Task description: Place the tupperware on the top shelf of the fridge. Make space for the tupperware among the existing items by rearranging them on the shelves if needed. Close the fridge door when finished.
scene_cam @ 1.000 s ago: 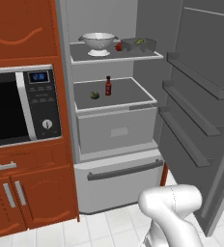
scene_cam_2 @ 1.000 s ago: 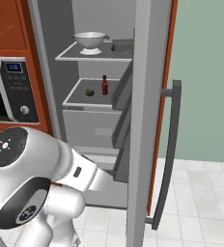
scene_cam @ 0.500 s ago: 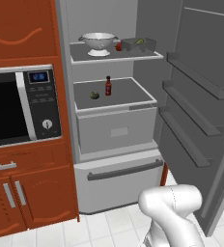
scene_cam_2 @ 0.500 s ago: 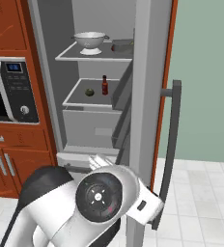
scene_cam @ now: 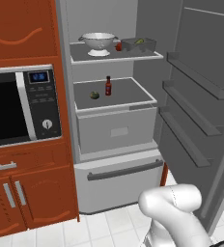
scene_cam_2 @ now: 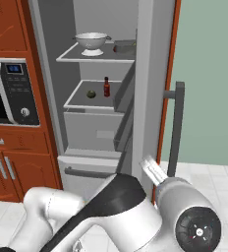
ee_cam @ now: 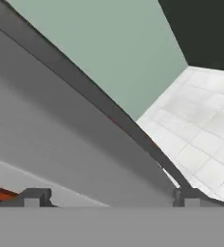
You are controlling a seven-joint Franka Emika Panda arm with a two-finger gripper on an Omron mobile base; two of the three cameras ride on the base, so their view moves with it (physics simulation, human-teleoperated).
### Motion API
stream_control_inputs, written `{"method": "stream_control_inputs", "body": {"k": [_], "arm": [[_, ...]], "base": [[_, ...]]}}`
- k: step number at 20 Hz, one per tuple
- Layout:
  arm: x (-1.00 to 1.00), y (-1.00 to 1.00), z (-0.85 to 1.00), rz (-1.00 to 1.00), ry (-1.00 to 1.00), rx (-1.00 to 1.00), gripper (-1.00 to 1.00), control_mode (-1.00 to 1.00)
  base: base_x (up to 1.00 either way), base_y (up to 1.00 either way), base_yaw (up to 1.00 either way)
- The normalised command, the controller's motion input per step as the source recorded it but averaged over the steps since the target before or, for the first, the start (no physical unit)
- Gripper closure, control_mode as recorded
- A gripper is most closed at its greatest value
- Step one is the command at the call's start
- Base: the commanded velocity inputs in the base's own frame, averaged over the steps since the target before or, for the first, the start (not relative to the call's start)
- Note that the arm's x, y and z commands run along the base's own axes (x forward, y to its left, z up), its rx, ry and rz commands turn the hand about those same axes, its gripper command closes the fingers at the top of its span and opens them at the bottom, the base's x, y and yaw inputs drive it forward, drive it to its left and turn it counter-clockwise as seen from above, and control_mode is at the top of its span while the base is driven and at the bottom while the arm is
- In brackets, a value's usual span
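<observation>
Fridge (scene_cam: 114,140): open, interior grey.
Fridge door (scene_cam: 205,96): swung wide right, racks bare.
Microwave (scene_cam: 17,106): left; display unreadable.
Top shelf (scene_cam: 114,57): white colander (scene_cam: 98,42), tupperware (scene_cam: 139,45) at right.
Lower shelf (scene_cam: 128,94): sauce bottle (scene_cam: 108,86), green fruit (scene_cam: 94,95).
Gripper (ee_cam: 111,197): jaws spread wide, holding nothing.

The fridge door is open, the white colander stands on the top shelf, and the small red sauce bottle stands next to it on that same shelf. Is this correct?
Not quite. The sauce bottle stands on the shelf below, near the greenish fruit, as the left base view shows. The fridge door is open and the colander is on the top shelf.
</observation>
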Motion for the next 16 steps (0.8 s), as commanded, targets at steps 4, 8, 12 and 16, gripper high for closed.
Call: {"method": "stream_control_inputs", "body": {"k": [4,8,12,16], "arm": [[0.70,-0.54,0.00,0.00,-0.06,0.38,-1.00,-1.00],[0.84,-0.36,-0.04,0.00,-0.01,0.37,-1.00,-1.00],[0.69,-0.25,-0.23,0.00,0.00,0.33,-1.00,-1.00],[0.58,-0.24,-0.55,0.00,0.00,0.30,-1.00,-1.00]], "base": [[0.00,0.00,0.00],[0.00,0.00,0.00],[0.00,0.00,0.00],[0.00,0.00,0.00]]}}
